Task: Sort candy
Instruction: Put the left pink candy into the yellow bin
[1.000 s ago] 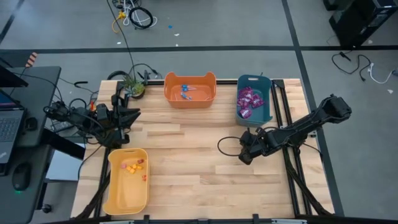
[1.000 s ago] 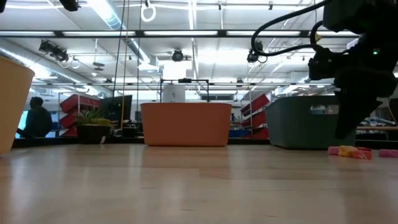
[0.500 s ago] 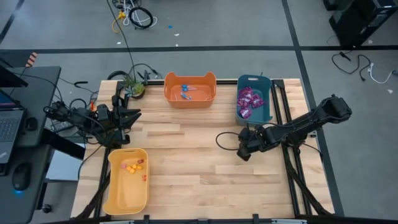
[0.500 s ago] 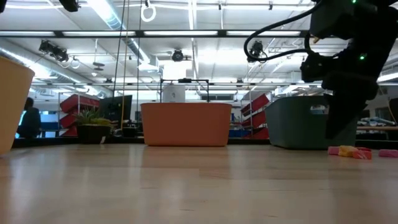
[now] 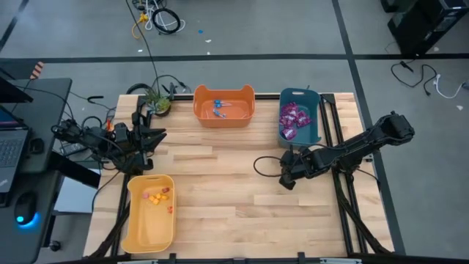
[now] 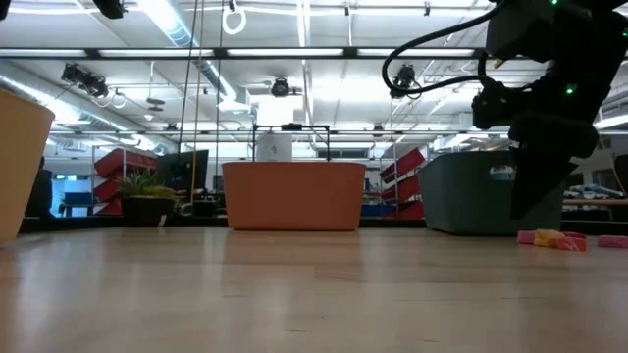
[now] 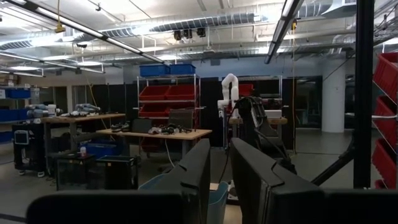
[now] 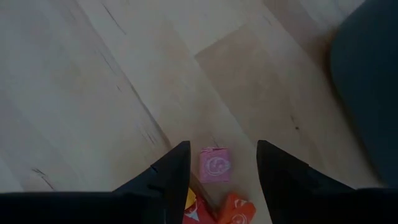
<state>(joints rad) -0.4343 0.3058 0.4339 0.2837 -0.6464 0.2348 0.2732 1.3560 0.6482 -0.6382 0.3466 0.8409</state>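
Small pieces of candy lie on the wood table under my right gripper (image 8: 222, 146): a pink square (image 8: 214, 165), an orange one (image 8: 237, 210) and a yellow-red one (image 8: 192, 205). The gripper points steeply down, open, its fingers on either side of the pink piece without touching it. In the low view the pieces (image 6: 551, 238) lie beside that gripper (image 6: 535, 196). In the high view it (image 5: 286, 178) stands just near of the teal bin (image 5: 299, 125). My left gripper (image 7: 221, 180) waits raised at the table's left edge (image 5: 143, 139), fingers slightly apart, holding nothing.
The teal bin holds purple packets (image 5: 292, 119). An orange bin (image 5: 223, 105) at the far edge holds blue lollipops. A yellow bin (image 5: 151, 213) at the near left holds small pieces. A potted plant (image 5: 156, 99) stands at the far left corner. Bare wood lies mid-table.
My right gripper has swung a little toward the table's left edge, staying pointed down over the small pieces.
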